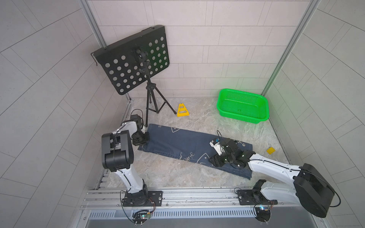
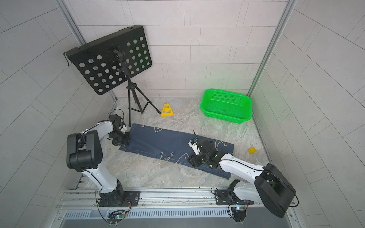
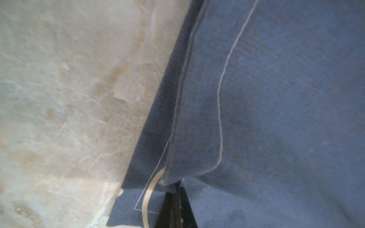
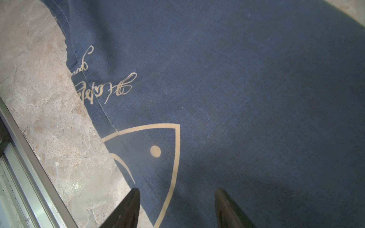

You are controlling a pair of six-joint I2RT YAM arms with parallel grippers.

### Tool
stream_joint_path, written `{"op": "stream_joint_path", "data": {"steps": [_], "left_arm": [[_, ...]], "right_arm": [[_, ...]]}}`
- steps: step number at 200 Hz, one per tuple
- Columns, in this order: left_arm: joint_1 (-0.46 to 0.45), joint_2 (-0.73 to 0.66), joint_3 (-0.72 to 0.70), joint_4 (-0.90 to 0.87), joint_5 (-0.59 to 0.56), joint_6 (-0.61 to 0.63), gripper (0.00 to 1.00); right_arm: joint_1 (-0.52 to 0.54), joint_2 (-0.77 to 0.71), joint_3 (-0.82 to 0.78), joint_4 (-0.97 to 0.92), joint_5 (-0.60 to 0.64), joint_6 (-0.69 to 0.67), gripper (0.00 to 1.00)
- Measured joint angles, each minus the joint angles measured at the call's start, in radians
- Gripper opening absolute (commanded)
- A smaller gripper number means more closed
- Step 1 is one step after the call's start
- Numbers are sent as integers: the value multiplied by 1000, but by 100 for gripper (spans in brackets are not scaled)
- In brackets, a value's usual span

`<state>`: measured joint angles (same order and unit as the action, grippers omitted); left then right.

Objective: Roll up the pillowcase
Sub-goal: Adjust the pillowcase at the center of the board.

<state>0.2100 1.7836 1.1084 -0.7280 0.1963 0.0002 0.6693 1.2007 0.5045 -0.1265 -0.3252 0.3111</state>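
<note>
Nearest, the right claw [image 4: 177, 209] hangs just above the pillowcase [image 1: 177, 142], jaws standing apart with nothing between them, over a pale whale drawing [image 4: 155, 151] by the cloth's near long edge. The pillowcase lies flat as a long strip slantwise across the marble bench [image 1: 173, 177], one short end toward each arm. It looks soft, light and limp, a denim-like weave with enough tooth not to slide freely, so a single pinch would likely lift only a corner and let the rest sag; the stitched hem at a short end seems the best hold, both corners together, so the roll runs straight down the length. Farther off, the left claw [image 3: 175, 195] is closed on that doubled hem at its own end, raising a small ridge of fabric. Beyond, a music stand [image 1: 134, 59] has one foot just beside the cloth's far corner; a yellow wedge [image 1: 183, 111] and a green basket [image 1: 243, 106] sit well apart.
</note>
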Motion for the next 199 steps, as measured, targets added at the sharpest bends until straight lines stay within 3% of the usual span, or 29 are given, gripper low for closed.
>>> {"op": "stream_joint_path", "data": {"steps": [78, 199], "left_arm": [[0, -61, 65, -68, -70, 25, 0], [-8, 4, 206, -90, -139, 42, 0]], "right_arm": [[0, 17, 0, 9, -9, 0, 64], [0, 45, -4, 22, -39, 0, 63]]}}
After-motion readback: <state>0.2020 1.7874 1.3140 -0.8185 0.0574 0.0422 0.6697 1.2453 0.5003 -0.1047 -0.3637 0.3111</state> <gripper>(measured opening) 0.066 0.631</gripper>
